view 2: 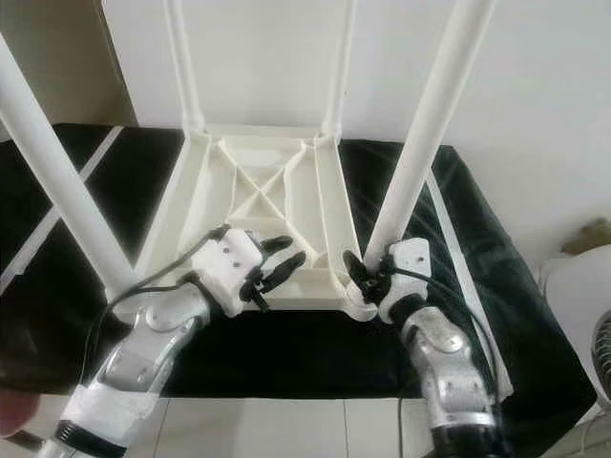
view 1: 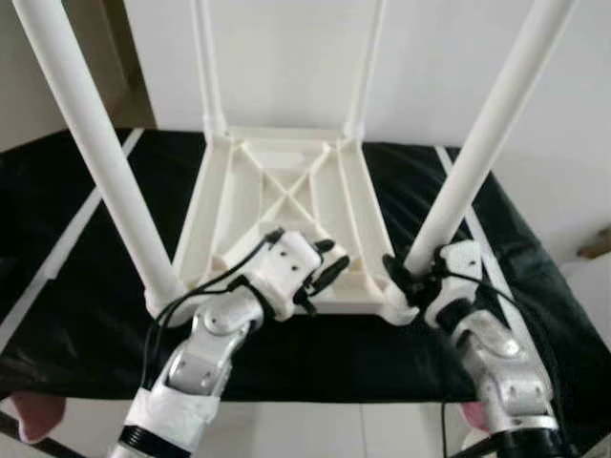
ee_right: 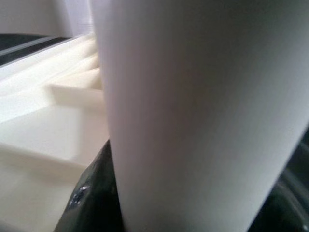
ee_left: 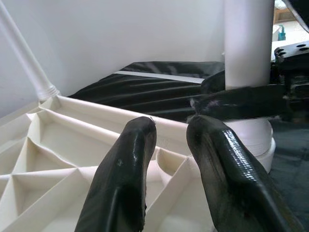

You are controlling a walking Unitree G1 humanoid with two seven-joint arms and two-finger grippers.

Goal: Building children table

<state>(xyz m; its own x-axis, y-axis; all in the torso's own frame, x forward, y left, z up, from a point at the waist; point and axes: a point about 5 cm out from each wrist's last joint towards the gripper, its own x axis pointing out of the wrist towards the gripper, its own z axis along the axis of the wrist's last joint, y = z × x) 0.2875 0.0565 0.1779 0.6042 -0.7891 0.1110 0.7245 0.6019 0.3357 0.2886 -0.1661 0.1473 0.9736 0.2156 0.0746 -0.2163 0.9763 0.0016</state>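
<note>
White wall, black-draped table (view 1: 86, 315): upturned tabletop (view 1: 286, 205) lies there, four legs up. Right claw (view 1: 409, 277) grips the near-right leg (view 1: 473, 162), likely seating it; left claw (view 1: 325, 267) hovers slightly parted, empty. Next: twist firm.

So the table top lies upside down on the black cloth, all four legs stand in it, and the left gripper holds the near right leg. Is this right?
One thing is wrong: the right gripper, not the left, is closed on the near right leg, as the left eye view shows. The left gripper hovers free over the table top, which lies on the black cloth.
</note>
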